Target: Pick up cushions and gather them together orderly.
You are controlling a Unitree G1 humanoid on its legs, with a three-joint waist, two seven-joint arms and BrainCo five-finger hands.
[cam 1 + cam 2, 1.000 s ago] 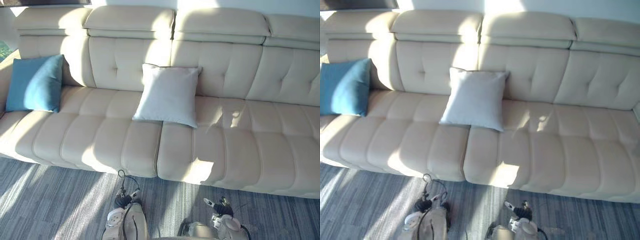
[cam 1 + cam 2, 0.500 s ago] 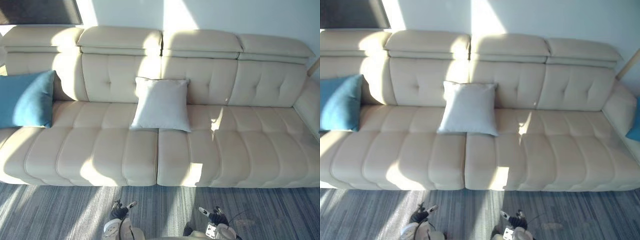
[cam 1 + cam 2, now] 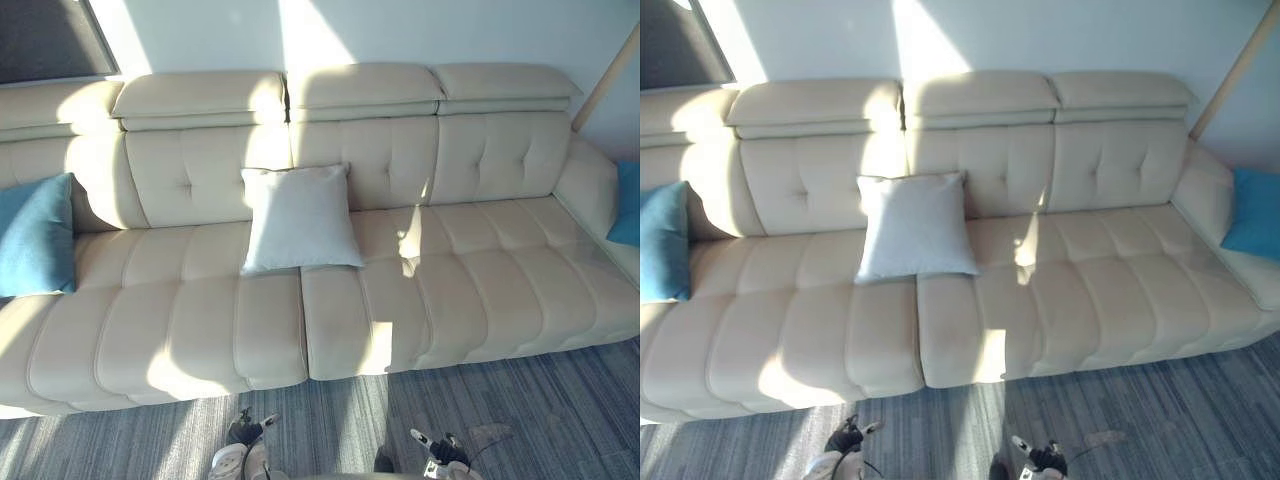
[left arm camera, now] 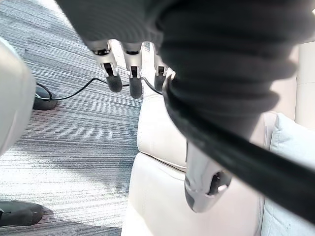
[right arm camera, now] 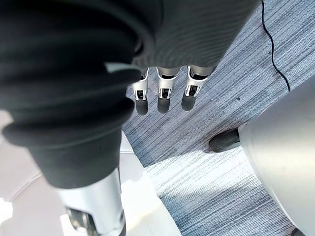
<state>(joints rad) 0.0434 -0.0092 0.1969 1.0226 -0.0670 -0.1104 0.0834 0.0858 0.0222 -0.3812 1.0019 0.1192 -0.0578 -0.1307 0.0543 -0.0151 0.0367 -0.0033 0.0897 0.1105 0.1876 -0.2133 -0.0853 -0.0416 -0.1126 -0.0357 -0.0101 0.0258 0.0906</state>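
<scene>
My left hand (image 4: 134,78) and right hand (image 5: 164,93) hanging loose and open, holding nothing. White cushion (image 3: 300,218) leaning on sofa (image 3: 470,290) back, middle; blue cushion (image 3: 35,235) sitting at left end, other blue cushion (image 3: 1255,213) at right end. All looking soft, light, squashy; guessing that grabbing top corner is working best

The left robot hand (image 4: 134,73) hangs low beside the body, palm empty. Its fingers (image 4: 112,76) point down, straight and relaxed in a row, with the thumb (image 4: 204,184) held apart. The right robot hand (image 5: 165,93) hangs likewise, fingers loose and empty.
</scene>
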